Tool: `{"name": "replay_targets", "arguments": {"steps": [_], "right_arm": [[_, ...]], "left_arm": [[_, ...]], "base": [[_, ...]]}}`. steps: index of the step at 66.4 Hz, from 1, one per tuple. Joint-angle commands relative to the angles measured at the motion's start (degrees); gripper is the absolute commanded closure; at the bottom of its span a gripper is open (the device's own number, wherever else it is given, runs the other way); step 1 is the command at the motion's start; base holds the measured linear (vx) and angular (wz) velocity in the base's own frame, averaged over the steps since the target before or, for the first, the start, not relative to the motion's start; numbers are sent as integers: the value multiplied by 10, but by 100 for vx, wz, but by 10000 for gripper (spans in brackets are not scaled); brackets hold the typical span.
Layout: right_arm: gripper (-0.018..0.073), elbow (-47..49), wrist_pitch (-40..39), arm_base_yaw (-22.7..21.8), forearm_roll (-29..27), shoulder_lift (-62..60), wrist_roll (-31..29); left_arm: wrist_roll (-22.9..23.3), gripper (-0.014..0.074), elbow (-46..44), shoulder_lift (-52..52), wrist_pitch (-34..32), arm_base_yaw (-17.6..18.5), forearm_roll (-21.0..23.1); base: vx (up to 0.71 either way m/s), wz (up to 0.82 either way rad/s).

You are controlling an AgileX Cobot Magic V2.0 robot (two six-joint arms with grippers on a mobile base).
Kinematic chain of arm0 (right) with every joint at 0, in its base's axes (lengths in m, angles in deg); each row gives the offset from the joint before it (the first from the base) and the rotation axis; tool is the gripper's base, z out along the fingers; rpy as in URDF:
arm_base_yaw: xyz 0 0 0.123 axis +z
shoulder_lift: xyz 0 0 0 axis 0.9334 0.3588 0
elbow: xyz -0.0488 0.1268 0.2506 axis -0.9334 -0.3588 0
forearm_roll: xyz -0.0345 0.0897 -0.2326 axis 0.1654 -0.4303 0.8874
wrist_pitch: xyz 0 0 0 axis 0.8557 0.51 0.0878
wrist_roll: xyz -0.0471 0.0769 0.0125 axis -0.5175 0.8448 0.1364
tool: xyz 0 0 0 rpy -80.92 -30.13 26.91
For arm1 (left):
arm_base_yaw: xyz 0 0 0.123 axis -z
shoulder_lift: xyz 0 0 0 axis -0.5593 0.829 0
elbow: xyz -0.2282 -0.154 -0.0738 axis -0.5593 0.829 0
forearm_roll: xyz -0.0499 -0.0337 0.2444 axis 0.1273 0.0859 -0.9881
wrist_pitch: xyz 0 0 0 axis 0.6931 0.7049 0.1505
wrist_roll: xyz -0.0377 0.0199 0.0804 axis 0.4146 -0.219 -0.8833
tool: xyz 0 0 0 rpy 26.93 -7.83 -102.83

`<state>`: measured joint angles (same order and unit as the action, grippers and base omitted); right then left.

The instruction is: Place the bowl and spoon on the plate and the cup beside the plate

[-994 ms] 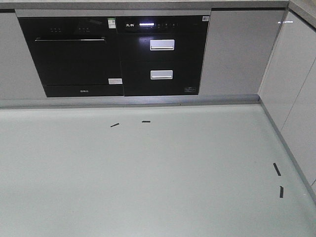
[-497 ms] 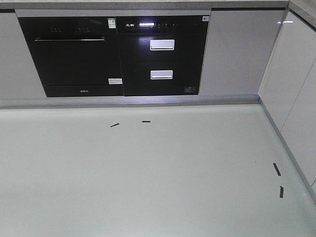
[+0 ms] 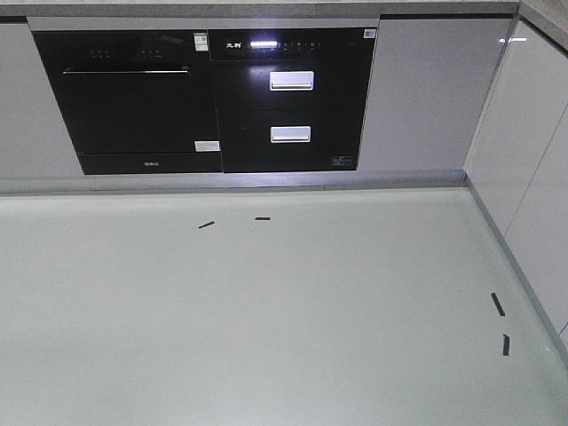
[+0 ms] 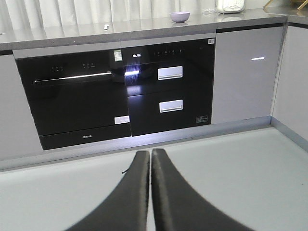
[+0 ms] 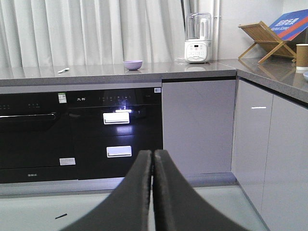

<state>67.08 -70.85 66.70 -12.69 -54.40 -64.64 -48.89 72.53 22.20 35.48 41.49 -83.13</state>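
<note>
Left pincer point(image 4: 150, 153): fingers pressed together, empty, low before the oven point(image 4: 72, 106).
Right pincer point(image 5: 153, 153): also together, holding nothing.
Bowl point(image 5: 133, 64): on the grey counter point(image 5: 96, 73), above and well ahead of us, a little left of the right pincer's line and right of the left one's.
Spoon point(image 5: 63, 70): well left of the bowl, its handle slanting across our view.
Cup point(image 5: 301, 57): far right, nearer our right arm.
Plate point(image 5: 305, 75): probably the pale edge below the cup, though we cannot be sure.
Reach: we judge neither arm close enough yet.
</note>
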Motion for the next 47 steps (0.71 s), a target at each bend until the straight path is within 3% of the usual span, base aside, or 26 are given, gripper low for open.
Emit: {"name": "replay_targets", "arguments": {"steps": [1, 47], "right_arm": [[562, -2, -39, -3, 2, -4, 0], [562, -2, -39, -3, 2, -4, 0]], "left_arm": [[8, 603, -4, 4, -40, 0, 2], [8, 603, -4, 4, -40, 0, 2]], "base": [[0, 0], [1, 0]]}}
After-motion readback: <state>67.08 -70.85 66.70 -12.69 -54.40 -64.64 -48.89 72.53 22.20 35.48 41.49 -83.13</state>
